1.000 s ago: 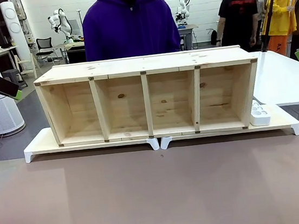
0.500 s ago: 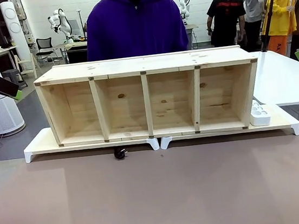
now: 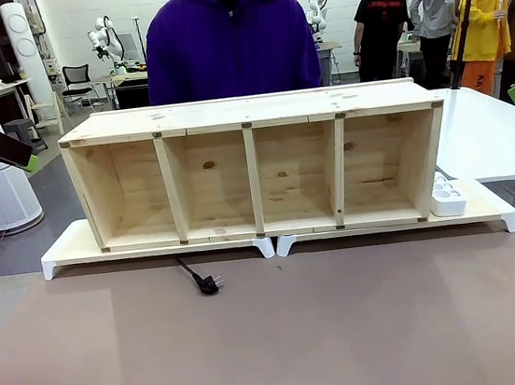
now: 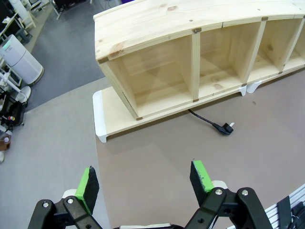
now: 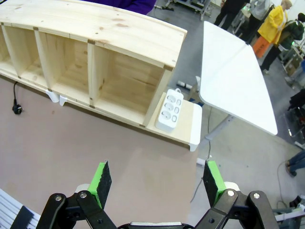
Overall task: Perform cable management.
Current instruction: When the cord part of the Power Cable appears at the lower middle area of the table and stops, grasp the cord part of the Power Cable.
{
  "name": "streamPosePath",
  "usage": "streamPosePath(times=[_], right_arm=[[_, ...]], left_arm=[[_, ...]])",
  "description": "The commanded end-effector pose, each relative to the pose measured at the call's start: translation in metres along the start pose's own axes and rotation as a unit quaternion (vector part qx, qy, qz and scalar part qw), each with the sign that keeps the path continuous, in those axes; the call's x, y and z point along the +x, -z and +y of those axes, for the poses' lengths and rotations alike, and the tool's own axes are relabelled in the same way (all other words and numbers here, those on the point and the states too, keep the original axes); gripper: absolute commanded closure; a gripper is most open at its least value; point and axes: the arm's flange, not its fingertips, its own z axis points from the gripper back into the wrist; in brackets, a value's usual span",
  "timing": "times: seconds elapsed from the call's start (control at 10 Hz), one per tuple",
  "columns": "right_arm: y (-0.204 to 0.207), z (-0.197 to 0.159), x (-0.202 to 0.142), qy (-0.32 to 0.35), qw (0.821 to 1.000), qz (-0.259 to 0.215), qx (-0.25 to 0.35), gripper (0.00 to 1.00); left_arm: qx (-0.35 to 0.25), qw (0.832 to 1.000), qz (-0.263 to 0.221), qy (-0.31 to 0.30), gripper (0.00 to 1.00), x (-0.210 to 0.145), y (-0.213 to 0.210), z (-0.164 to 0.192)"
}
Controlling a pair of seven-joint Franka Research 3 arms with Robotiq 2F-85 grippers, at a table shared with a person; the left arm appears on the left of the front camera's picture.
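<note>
The cable (image 3: pixel 195 275) is a thin black cord that comes out from under the white riser (image 3: pixel 68 253) and ends in a small black plug (image 3: pixel 211 285) on the brown tabletop. The left wrist view shows the cable (image 4: pixel 208 120) in front of the shelf's second compartment. In the right wrist view its plug (image 5: pixel 17 109) lies at the far left. My left gripper (image 4: pixel 144 180) hangs open high over the table's left part, well short of the cable. My right gripper (image 5: pixel 157 177) is open over the table's right end, holding nothing.
A four-compartment wooden shelf (image 3: pixel 247 109) stands on the white risers across the table. A white power strip (image 3: pixel 447 195) lies on the riser at the shelf's right end. A person in a purple hoodie (image 3: pixel 229 41) stands behind the shelf. A white side table (image 3: pixel 495 135) adjoins at right.
The cable's plug has appeared from under the riser and slid out toward me onto the tabletop. Neither gripper has moved.
</note>
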Motion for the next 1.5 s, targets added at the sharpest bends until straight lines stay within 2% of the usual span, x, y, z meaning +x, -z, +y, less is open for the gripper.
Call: streamPosePath(times=[0.0,1.4], right_arm=[[-0.0003,-0.0013,0.0003,0.002,1.0,-0.002,-0.001,0.0],[-0.0003,-0.0013,0.0003,0.002,1.0,-0.002,-0.001,0.0]], left_arm=[[0.0,1.0,-0.005,0.002,0.0,0.0021,0.002,0.0002],[0.0,1.0,-0.005,0.002,0.0,0.0021,0.002,0.0002]])
